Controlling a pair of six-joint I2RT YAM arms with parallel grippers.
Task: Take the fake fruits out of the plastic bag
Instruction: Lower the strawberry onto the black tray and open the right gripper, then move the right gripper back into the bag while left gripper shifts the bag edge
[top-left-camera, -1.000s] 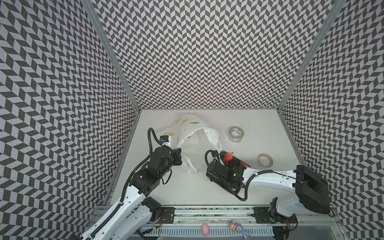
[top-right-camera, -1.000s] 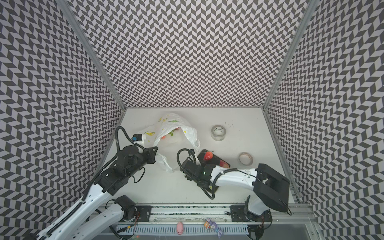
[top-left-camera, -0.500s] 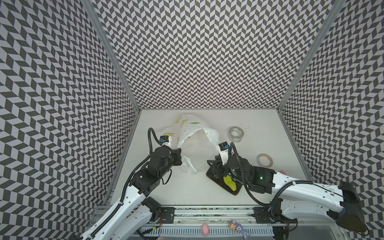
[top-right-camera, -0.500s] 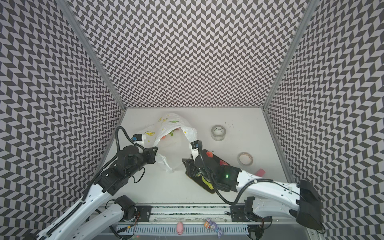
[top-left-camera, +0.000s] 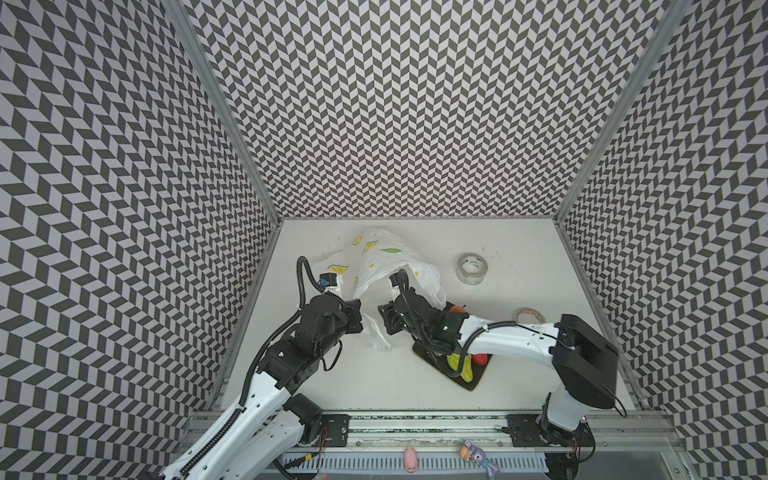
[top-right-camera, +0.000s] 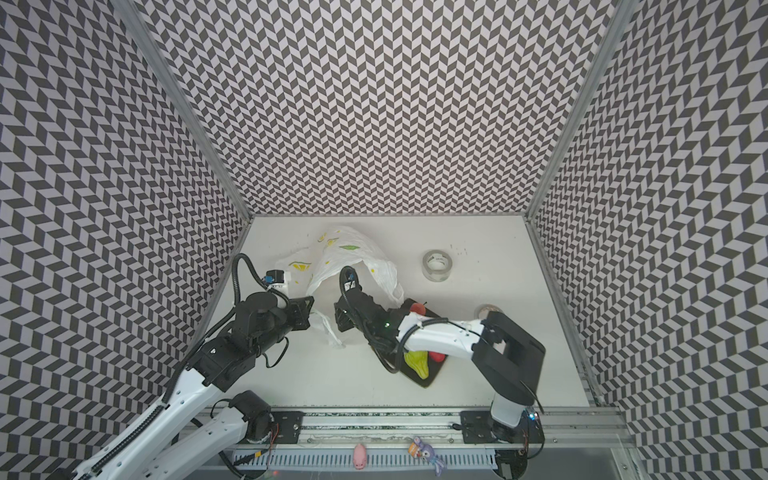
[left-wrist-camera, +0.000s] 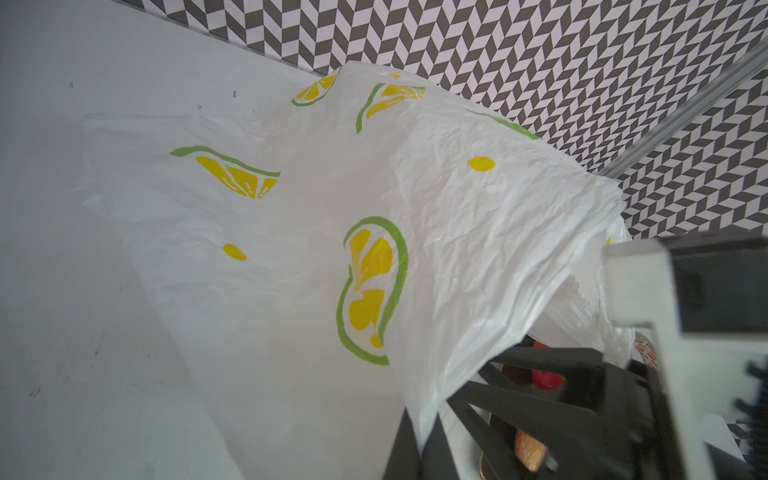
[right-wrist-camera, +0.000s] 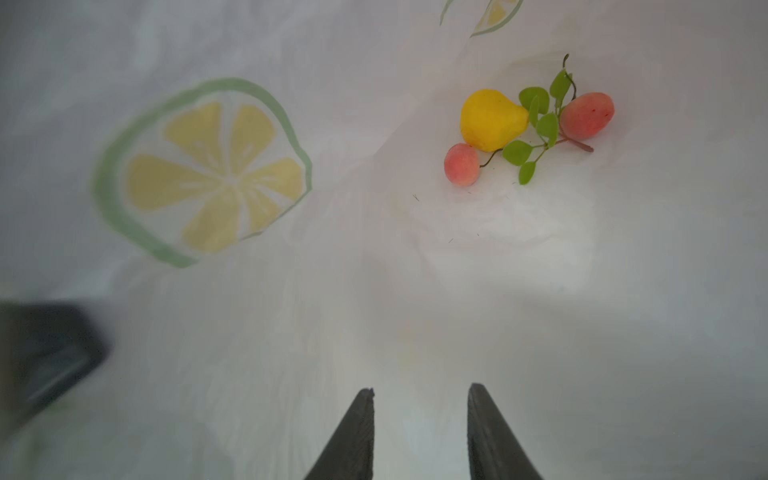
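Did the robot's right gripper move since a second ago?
Yes. The right gripper has moved left, off the black tray and toward the mouth of the plastic bag.

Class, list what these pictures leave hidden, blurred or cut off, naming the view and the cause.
1. Both top views: yellow pear hidden inside the plastic bag.
2. Both top views: black tray mostly covered by the right arm.
3. Left wrist view: red fruit partly behind black struts; kind unclear.
4. Right wrist view: dark shape at the edge, too blurred to identify.
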